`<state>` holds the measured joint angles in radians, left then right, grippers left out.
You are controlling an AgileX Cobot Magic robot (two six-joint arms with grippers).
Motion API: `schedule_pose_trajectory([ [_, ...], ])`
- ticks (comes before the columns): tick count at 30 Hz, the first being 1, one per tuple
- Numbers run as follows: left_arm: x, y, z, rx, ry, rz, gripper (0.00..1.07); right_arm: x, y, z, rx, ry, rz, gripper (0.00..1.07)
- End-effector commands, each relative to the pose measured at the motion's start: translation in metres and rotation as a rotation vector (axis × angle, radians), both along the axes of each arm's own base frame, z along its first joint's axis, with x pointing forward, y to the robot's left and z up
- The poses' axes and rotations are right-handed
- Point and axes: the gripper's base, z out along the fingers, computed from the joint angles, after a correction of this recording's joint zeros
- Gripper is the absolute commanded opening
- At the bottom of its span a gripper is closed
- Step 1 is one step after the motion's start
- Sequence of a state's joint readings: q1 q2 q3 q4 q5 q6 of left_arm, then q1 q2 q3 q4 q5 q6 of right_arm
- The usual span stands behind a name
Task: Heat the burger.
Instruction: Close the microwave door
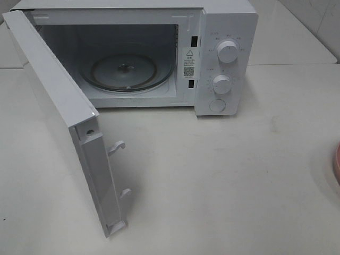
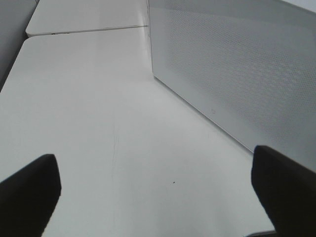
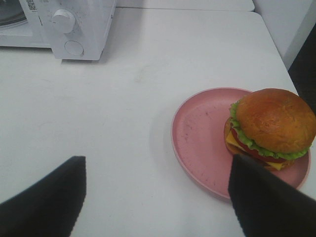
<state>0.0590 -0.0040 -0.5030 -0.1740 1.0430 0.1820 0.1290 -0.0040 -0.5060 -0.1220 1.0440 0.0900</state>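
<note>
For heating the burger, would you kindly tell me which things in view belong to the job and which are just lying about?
Belong to the job:
burger
pink plate under it
microwave, door open
glass turntable

Just lying about:
Nothing else is visible on the white table.

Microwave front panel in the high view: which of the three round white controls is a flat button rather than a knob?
The lowest one, at the panel's bottom. It lies flush, while the top knob and the middle knob stand out with raised grips.

Both grippers — left gripper [image 2: 158,197], right gripper [image 3: 158,197] — have matte-black, blunt fingers.
</note>
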Motion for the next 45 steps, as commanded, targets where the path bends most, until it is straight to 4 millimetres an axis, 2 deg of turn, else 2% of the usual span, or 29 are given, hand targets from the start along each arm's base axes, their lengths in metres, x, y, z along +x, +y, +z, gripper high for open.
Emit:
schedule_pose_trajectory([
  [1, -0.003, 0.0, -0.001, -0.008, -0.018, -0.001, 1.0, -0.004, 0.0, 0.001, -0.005, -0.037, 0.002, 0.76],
  [28, -0.003, -0.002, 0.0, -0.026, -0.023, -0.007, 1.0, -0.004, 0.0, 0.001, -0.005, -0.037, 0.002, 0.76],
  [35, 0.0, -0.001, 0.013, -0.033, -0.086, 0.0, 0.98, -0.004, 0.0, 0.001, -0.005, -0.037, 0.002, 0.76],
  [41, 0.02, 0.001, 0.02, -0.04, -0.081, 0.015, 0.96, -0.004, 0.0, 0.001, -0.005, -0.037, 0.002, 0.76],
  [42, 0.03, 0.002, 0.023, -0.044, -0.079, 0.023, 0.91, -0.004, 0.0, 0.001, -0.005, -0.037, 0.002, 0.76],
  [43, 0.04, 0.003, 0.026, -0.046, -0.08, 0.031, 0.81, -0.004, 0.0, 0.001, -0.005, -0.037, 0.002, 0.76],
  [44, 0.04, 0.003, 0.026, -0.046, -0.08, 0.031, 0.81, -0.004, 0.0, 0.001, -0.005, -0.037, 0.002, 0.76],
  [45, 0.046, 0.004, 0.026, -0.047, -0.069, 0.035, 0.76, -0.004, 0.0, 0.001, -0.005, -0.037, 0.002, 0.76],
])
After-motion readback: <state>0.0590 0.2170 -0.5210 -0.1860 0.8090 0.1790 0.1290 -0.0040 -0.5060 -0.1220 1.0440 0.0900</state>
